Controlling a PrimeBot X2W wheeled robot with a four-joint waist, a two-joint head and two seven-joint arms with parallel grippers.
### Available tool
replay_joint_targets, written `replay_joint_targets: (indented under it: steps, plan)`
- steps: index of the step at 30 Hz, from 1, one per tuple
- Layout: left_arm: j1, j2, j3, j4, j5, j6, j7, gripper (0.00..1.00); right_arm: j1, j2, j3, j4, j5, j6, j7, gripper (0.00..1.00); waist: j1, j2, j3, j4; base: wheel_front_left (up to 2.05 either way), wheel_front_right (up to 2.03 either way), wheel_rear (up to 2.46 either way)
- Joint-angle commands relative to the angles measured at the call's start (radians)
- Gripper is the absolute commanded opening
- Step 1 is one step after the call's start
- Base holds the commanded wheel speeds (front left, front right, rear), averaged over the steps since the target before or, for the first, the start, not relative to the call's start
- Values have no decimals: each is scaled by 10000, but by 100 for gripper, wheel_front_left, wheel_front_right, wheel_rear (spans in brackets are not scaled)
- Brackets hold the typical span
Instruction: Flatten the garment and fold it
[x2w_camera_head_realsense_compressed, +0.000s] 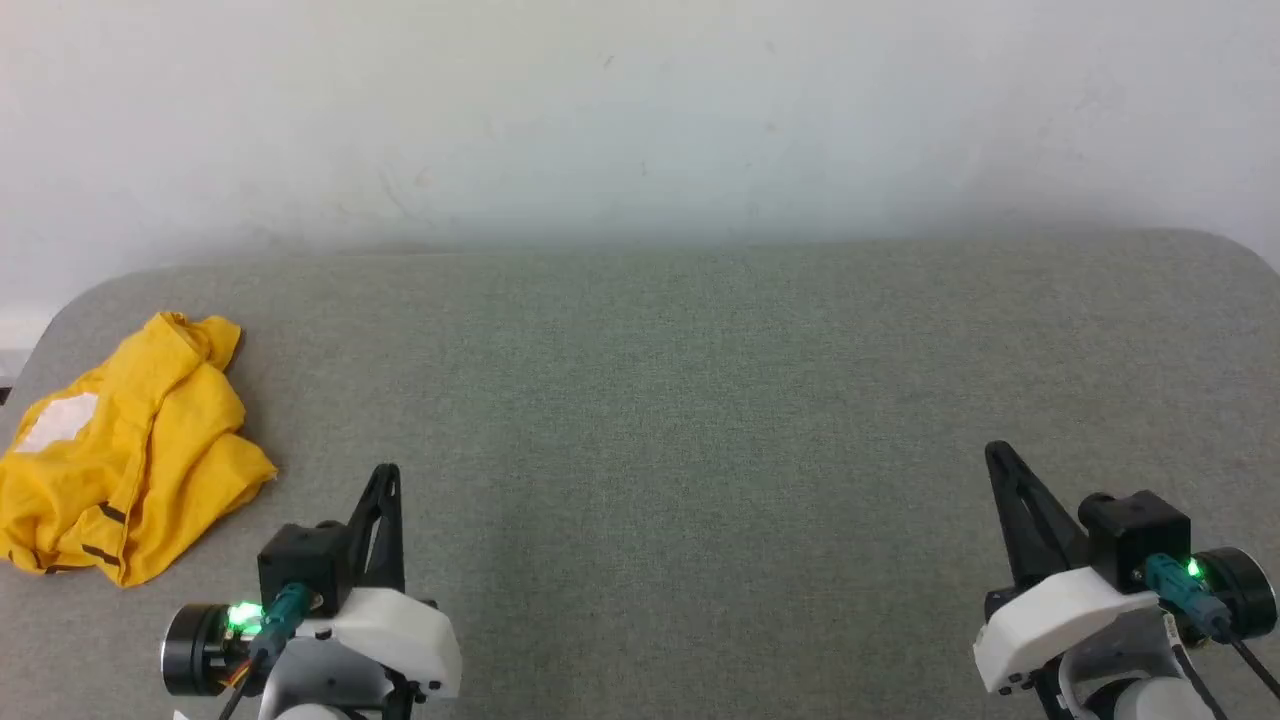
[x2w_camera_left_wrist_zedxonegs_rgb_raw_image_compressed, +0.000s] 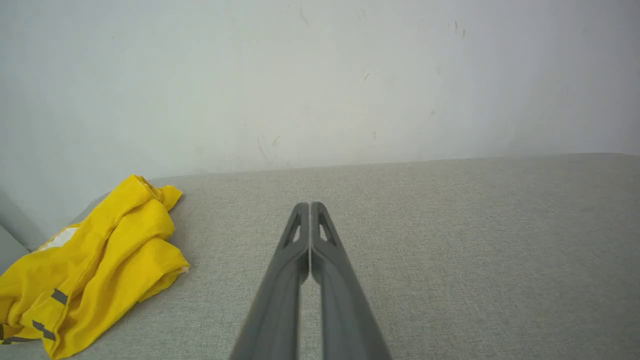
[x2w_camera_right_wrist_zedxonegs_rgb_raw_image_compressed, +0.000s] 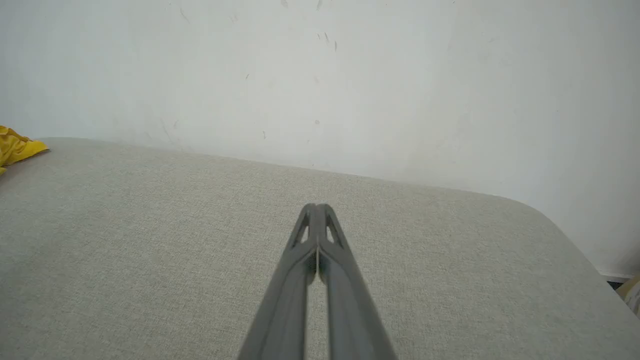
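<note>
Garment (x2w_camera_head_realsense_compressed: 130, 450): yellow T-shirt, crumpled in a loose heap at the left edge of the table (x2w_camera_head_realsense_compressed: 700, 400), toward the far-left rounded corner. Not spread out, not folded. A white patch (x2w_camera_head_realsense_compressed: 60, 420) faces up on its left side; short black stripe marks (x2w_camera_head_realsense_compressed: 110, 513) show along its near edge.

Table: grey woven cover, pale scuffed wall (x2w_camera_head_realsense_compressed: 640, 120) behind the far edge.

Left gripper (x2w_camera_head_realsense_compressed: 388, 472): near left, fingers pointing away. Jaws pressed together, tips touching, nothing between them. It sits right of the garment and nearer than most of it, not touching it. In the left wrist view the heap (x2w_camera_left_wrist_zedxonegs_rgb_raw_image_compressed: 100, 260) lies left of the joined fingers (x2w_camera_left_wrist_zedxonegs_rgb_raw_image_compressed: 327, 260).

Right gripper (x2w_camera_head_realsense_compressed: 995, 452): near right, jaws likewise closed and empty, well apart from the garment. The right wrist view has a yellow corner (x2w_camera_right_wrist_zedxonegs_rgb_raw_image_compressed: 15, 147) at its left edge.
</note>
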Motion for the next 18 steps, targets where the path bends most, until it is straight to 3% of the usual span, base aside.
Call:
replay_joint_targets:
  steps: [1,18]
  plan:
    - [-119,-20,41,-55,66,-18,1,0,-146,34,1,-60,-62,-19,5,0,0,0,0,0,0,0,0]
    - [-119,-20,41,-55,66,-18,1,0,-146,34,1,-60,-62,-19,5,0,0,0,0,0,0,0,0]
